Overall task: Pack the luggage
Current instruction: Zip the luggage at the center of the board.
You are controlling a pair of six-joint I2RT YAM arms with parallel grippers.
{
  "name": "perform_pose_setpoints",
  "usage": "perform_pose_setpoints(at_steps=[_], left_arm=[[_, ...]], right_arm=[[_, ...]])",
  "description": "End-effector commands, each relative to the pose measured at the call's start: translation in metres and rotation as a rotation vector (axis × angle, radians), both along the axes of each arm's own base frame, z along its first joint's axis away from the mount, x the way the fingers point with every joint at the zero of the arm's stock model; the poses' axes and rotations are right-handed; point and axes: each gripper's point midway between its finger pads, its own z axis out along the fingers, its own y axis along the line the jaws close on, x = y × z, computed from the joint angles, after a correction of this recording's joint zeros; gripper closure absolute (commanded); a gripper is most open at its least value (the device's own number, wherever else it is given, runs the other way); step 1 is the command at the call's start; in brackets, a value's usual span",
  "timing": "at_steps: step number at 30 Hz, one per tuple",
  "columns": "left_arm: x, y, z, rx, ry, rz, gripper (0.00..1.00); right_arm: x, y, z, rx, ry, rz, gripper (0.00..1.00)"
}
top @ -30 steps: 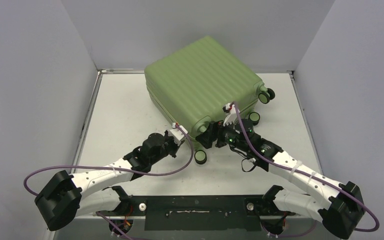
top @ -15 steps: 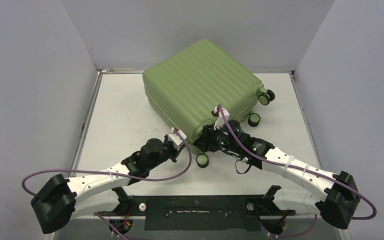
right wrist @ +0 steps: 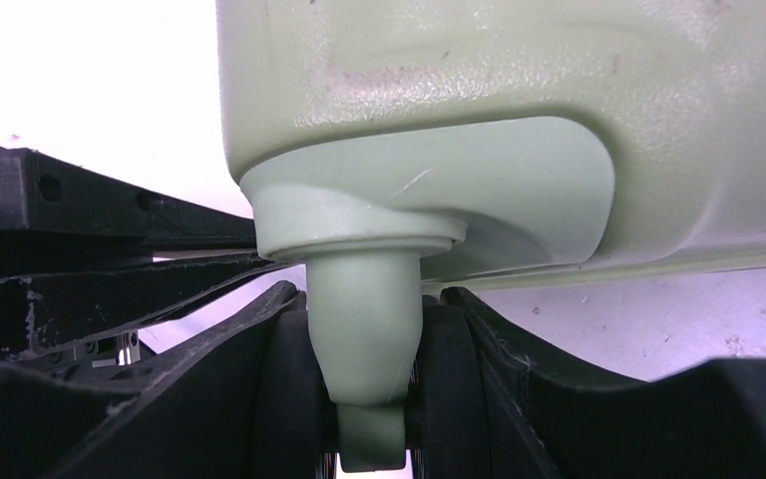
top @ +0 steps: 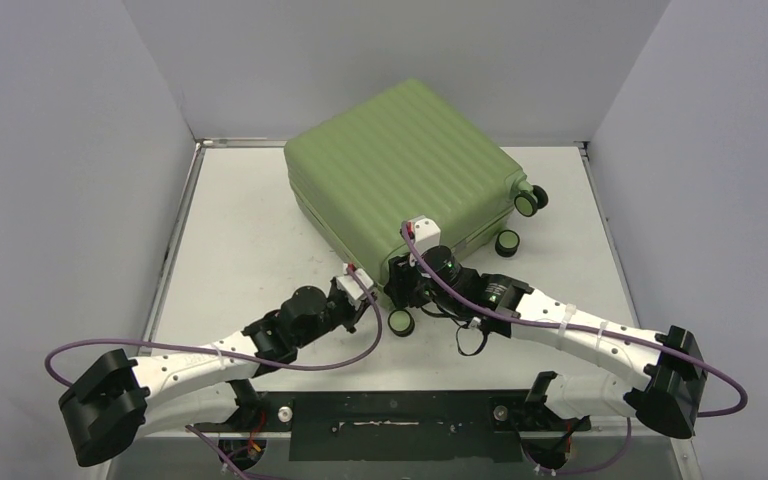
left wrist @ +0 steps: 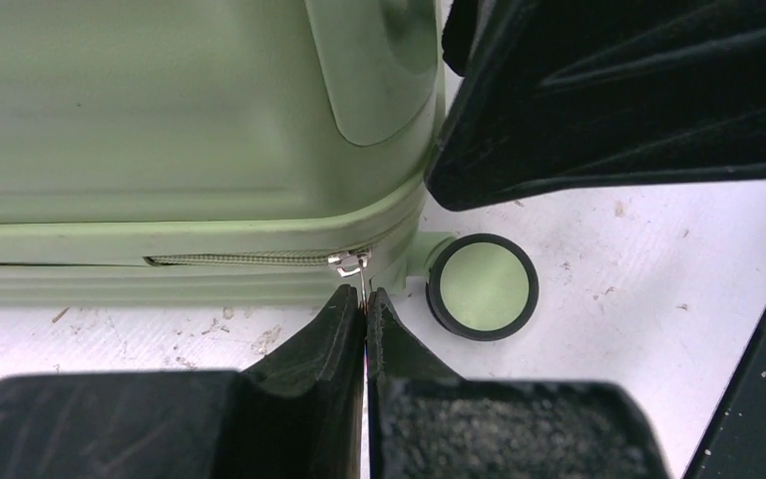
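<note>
One luggage [top: 400,160] wheel [right wrist: 447,371] — within right pincer [top: 402,287].

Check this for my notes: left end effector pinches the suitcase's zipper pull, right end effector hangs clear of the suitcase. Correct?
No: the right end effector clamps the corner caster of the luggage, per the right wrist view. The left end effector pinches the zipper pull.

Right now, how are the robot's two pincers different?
The left pincer is squeezed flat on the thin zipper pull; the right pincer stands wider, clamped around a wheel. The left works at the zipper seam of the luggage; the right, at its wheeled end. Both are black and hold the same luggage.
</note>
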Motion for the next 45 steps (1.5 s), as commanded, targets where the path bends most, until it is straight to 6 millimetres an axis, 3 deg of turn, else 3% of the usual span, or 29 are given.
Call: perform_pose_setpoints(at_steps=[1,8,15,23,33,37,38,43,45], left_arm=[[-0.039,-0.036,0.032,-0.175,0.0,-0.187,1.0],[-0.064,-0.066,0.03,-0.198,0.008,-0.27,1.0],[-0.075,-0.09,0.032,-0.251,0.003,-0.312,1.0],[-0.072,-0.111,0.036,-0.306,-0.026,-0.327,1.0],[-0.063,-0.135,0.029,-0.297,-0.084,-0.333,1.0],[-0.055,-0.136,0.027,-0.295,-0.099,-0.298,1.0],[-0.054,-0.134,0.025,-0.294,-0.1,-0.288,1.0],[-0.05,-0.118,0.018,-0.277,-0.103,-0.237,1.0],[-0.049,-0.115,0.016,-0.269,-0.107,-0.227,1.0]], right_arm=[[0.031,0.019,0.075,0.214,-0.171,-0.092,1.0],[0.028,0.02,0.057,0.237,-0.131,-0.109,1.0],[0.025,0.017,0.042,0.251,-0.096,-0.132,1.0],[0.018,0.022,0.019,0.305,-0.014,-0.151,1.0],[0.014,0.04,0.009,0.34,0.055,-0.12,1.0],[0.015,0.027,0.007,0.306,0.048,-0.165,1.0],[0.015,0.02,0.009,0.298,0.037,-0.182,0.97],[0.02,-0.016,0.029,0.243,-0.036,-0.268,0.43],[0.02,-0.026,0.037,0.223,-0.057,-0.285,0.32]])
